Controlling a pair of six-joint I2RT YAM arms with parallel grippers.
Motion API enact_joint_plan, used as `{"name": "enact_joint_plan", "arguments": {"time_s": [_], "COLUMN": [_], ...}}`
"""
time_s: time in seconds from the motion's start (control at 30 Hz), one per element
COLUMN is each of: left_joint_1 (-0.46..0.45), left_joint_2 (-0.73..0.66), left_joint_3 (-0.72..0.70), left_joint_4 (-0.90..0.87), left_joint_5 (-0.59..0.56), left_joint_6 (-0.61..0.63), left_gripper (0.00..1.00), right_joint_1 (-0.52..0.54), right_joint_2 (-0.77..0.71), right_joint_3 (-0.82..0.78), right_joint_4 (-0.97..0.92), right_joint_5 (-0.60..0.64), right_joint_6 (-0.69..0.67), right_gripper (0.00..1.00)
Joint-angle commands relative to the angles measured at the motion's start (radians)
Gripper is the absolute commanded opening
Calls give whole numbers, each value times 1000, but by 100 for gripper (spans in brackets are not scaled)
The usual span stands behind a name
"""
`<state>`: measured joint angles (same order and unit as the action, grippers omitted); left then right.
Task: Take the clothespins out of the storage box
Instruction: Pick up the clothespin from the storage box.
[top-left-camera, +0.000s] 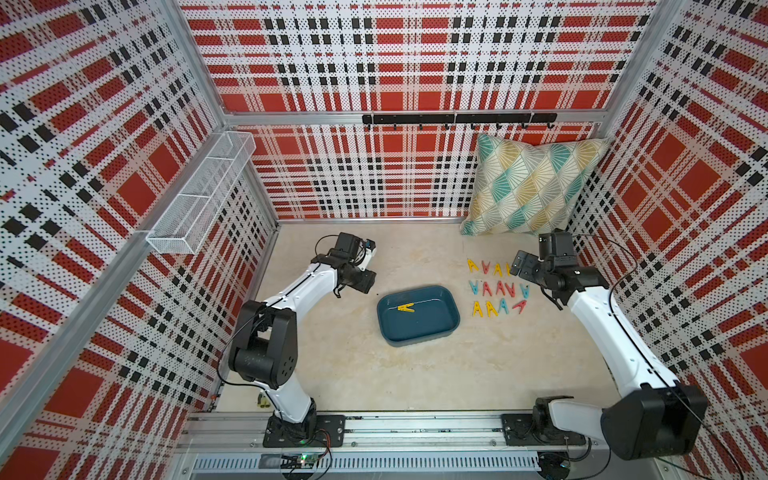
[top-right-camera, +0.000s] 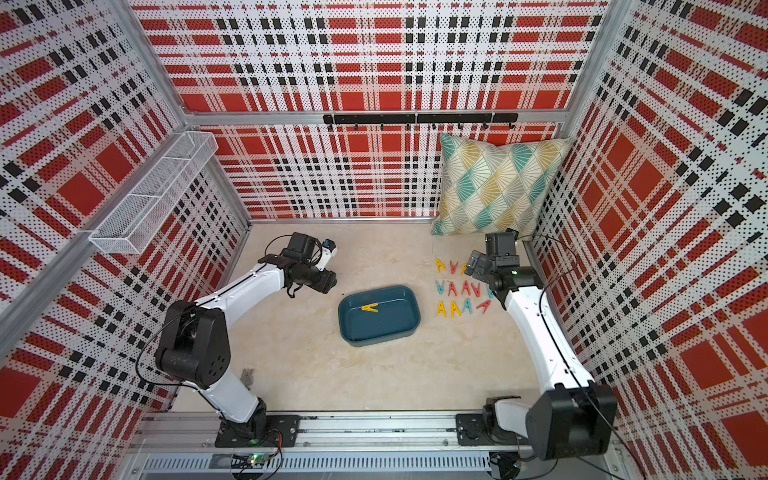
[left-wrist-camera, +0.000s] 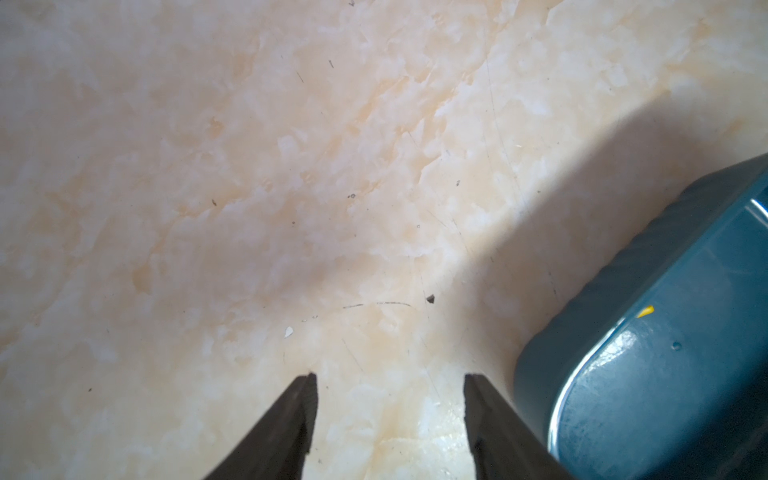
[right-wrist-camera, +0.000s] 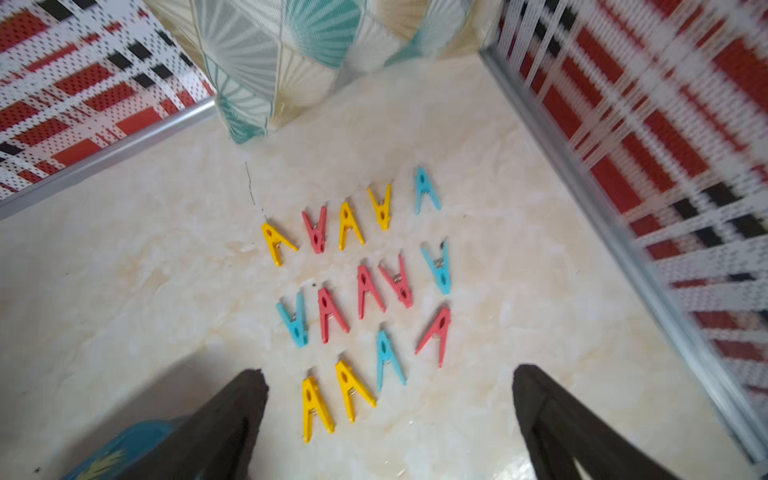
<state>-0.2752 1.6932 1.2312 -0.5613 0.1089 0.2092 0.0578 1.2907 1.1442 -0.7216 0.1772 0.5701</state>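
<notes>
A: One yellow clothespin (top-left-camera: 405, 307) sits in the storage box (top-left-camera: 428, 322), far-left part, long axis left-right.
B: The left gripper (left-wrist-camera: 390, 378) is nearer, just left of the box, jaws apart, empty. The right gripper (right-wrist-camera: 388, 372) gapes empty over the laid-out clothespins (right-wrist-camera: 368, 286).

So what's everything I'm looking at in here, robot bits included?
Storage box: one, dark teal; middle of table.
Clothespin in box: one, yellow; lying inside.
Loose clothespins: fourteen, yellow, red, light blue; three rows right of box.
Cushion: one, teal-yellow-cream; back right corner.
Wire basket: one, white; left wall.
Hook rail: one, black; back wall.
Left claw: one, black; open, empty, beside the box.
Right claw: one, black; open, empty, by the rows.
</notes>
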Motion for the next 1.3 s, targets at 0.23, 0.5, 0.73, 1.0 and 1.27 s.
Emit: {"name": "enact_joint_plan", "arguments": {"time_s": [0.23, 0.5, 0.73, 1.0, 1.27], "left_joint_1": [13, 20, 60, 65, 79], "left_joint_2": [-32, -28, -32, -34, -34], "left_joint_3": [1, 2, 0, 1, 3], "left_joint_4": [8, 12, 12, 12, 13], "left_joint_5": [9, 8, 21, 20, 23], "left_joint_6": [5, -3, -6, -4, -10], "left_gripper": [62, 62, 62, 62, 62], "right_joint_1": [38, 344, 559, 647, 704], "right_joint_2": [85, 214, 457, 703, 798], "right_joint_3": [-86, 127, 339, 539, 566], "right_joint_4": [51, -16, -131, -232, -226], "right_joint_5": [-391, -339, -303, -230, -167], "right_joint_6": [128, -61, -287, -431, -494], "right_gripper": [78, 71, 64, 60, 55]}}
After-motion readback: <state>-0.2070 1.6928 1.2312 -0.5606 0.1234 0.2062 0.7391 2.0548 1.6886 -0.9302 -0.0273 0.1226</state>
